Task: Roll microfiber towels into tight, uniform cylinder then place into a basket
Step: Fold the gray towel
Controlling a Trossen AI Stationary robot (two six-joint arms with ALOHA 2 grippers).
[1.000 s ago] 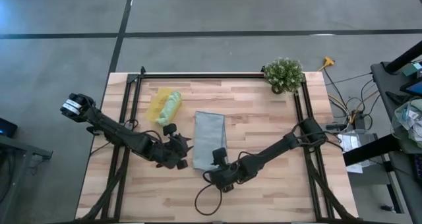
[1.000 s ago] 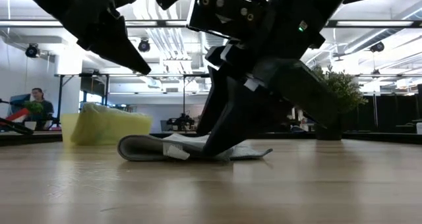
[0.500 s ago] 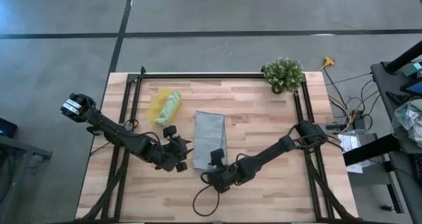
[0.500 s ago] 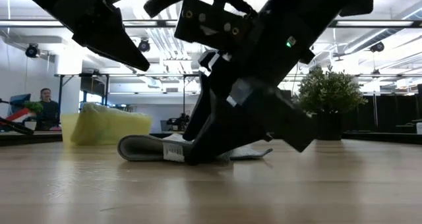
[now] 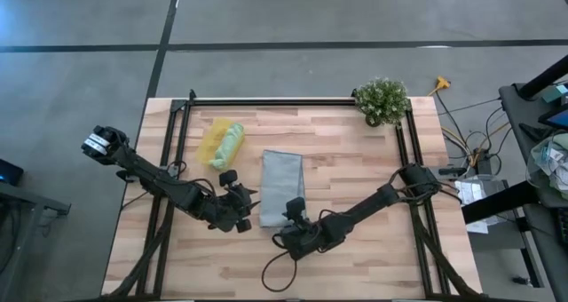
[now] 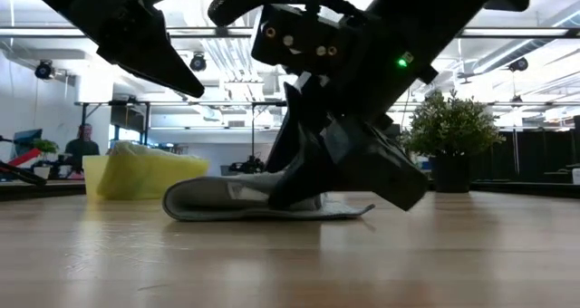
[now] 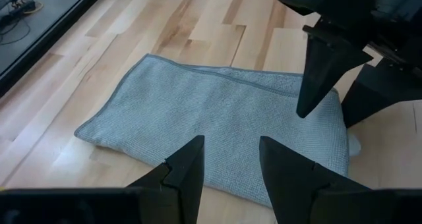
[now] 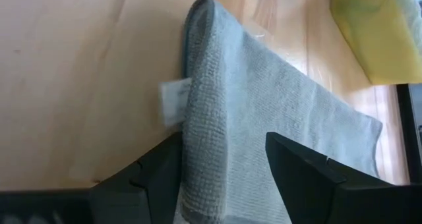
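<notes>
At table centre: folded grey-blue microfiber towel point(image 5: 282, 186), flat.
Right gripper point(image 8: 221, 161): fingers wide, straddling its near end.
Left gripper point(image 7: 231, 165): parted, empty, just beside.
Translucent yellow plastic basket point(image 5: 216, 143): holds light green towel point(image 5: 232, 143).

You can't see all of the near end of the grey-blue towel point(image 6: 263, 202) from counter height; the right gripper point(image 6: 304, 195) stands in front of it. From above, you can see the green towel point(image 5: 231, 143) lying lengthwise in the basket.
</notes>
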